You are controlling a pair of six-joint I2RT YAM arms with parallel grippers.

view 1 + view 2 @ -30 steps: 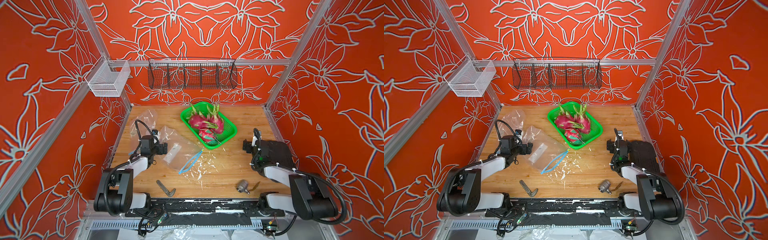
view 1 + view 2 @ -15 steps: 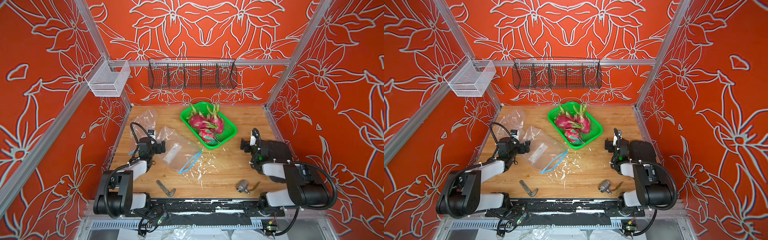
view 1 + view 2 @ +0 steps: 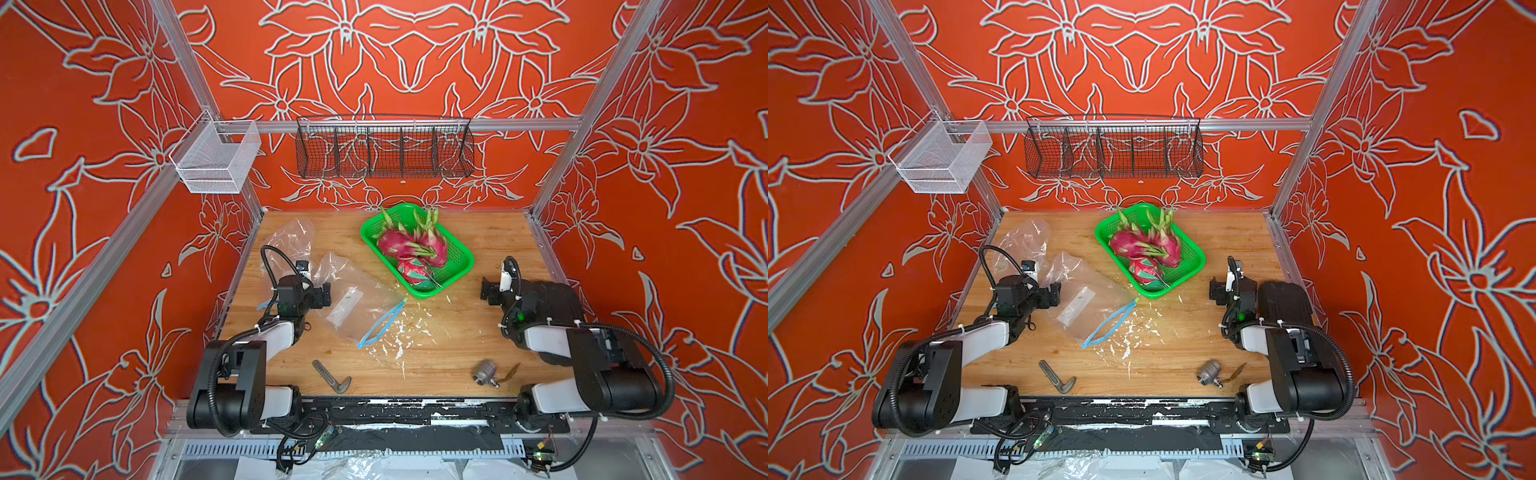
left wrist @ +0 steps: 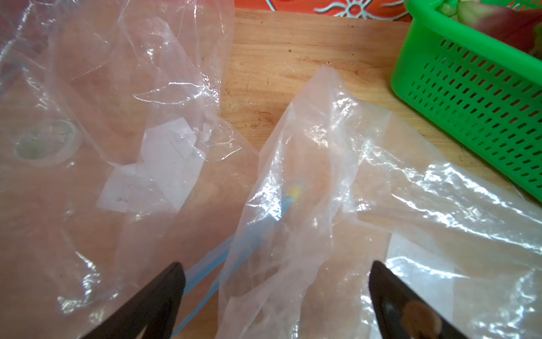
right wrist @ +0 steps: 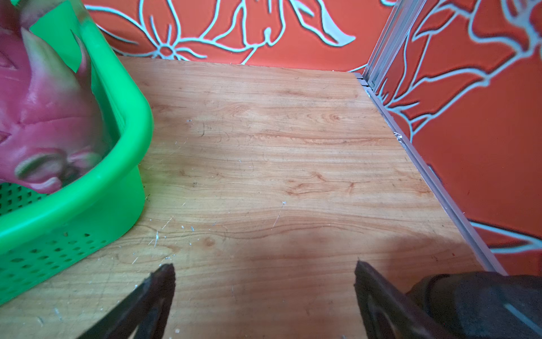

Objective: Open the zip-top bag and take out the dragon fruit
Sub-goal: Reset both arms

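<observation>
With the dragon fruit (image 3: 395, 243) lodged in the green basket (image 3: 465, 254) and the zip-top bag (image 3: 353, 309) apparently emptied, left and right jaws are held wide open, gripping nothing.

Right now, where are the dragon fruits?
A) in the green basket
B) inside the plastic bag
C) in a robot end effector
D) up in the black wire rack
A: in both top views the pink dragon fruits sit in the green basket, while the clear bag lies flat on the table beside it.
</observation>
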